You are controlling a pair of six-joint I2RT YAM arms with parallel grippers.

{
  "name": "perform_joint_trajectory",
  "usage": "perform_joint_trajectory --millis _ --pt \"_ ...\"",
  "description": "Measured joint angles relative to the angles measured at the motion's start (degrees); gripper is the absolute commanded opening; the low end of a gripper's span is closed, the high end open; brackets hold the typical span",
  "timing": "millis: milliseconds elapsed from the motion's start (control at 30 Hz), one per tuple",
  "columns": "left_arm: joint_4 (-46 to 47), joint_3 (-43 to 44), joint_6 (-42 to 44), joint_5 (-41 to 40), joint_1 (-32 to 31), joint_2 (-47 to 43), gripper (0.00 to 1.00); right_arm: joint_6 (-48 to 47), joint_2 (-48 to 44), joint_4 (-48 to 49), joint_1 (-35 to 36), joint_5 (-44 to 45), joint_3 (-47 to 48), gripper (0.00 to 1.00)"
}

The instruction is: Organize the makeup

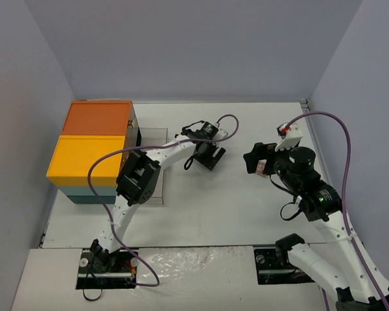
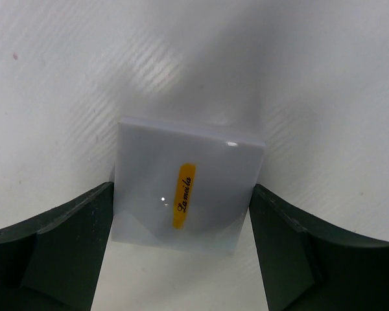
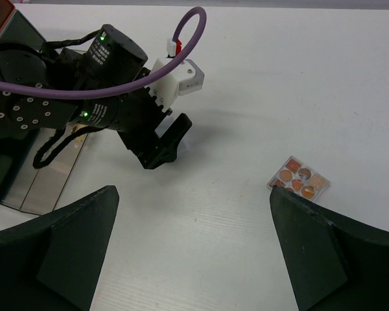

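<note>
Seen from overhead, your two white-and-black arms reach over a matte white table between pale grey walls. At the left stands a large blocky box with a teal base and flat lids, one orange and one yellow. A shiny clear tray sits just beside it.

Your left gripper points down near the middle of the table. Its wrist camera shows a white card lying flat on a finely ribbed surface. The card is a smooth, glossy square with crisp corners, and it bears a narrow orange-yellow oval label with dark script lettering. The two dark, wedge-shaped matte fingers stand on either side of the card, close against its left and right edges. You cannot tell whether they press on it or only flank it.

Your right gripper is released. Its thick dark fingers are spread wide with nothing between them, and it hovers over bare table. Ahead of the right finger lies the pinkish palette, a small flat square case that sits skewed, apart from both arms. It holds round pans of peach, brown and orange. A smooth purple cable loops over the left wrist.
</note>
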Motion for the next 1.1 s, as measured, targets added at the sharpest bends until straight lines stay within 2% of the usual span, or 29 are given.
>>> perform_joint_trajectory --millis 133,300,500,700,833,1100 --pt "-0.2 -6.0 -2.2 -1.4 -0.2 -4.2 0.54 -0.2 0.0 0.0 0.0 0.0 0.0 1.0" --pt "-2.3 -9.1 -5.0 -4.5 -0.2 -9.7 0.55 -0.4 0.1 0.0 0.0 0.0 0.0 1.0" --pt "-4.2 -12.7 -9.3 -10.5 0.9 -23.7 0.55 -0.6 0.1 0.0 0.0 0.0 0.0 1.0" --pt "-4.9 -20.3 -13.7 -16.2 5.6 -36.1 0.56 -0.6 0.1 0.1 0.0 0.0 -0.4 1.0" --pt "-6.3 -25.7 -15.4 -18.5 9.0 -37.7 0.59 -0.5 0.9 0.1 0.0 0.0 -0.9 1.0" --pt "-7.6 -33.1 -17.1 -19.8 11.7 -37.9 0.63 -0.5 3.1 0.5 0.0 0.0 -1.3 1.0"
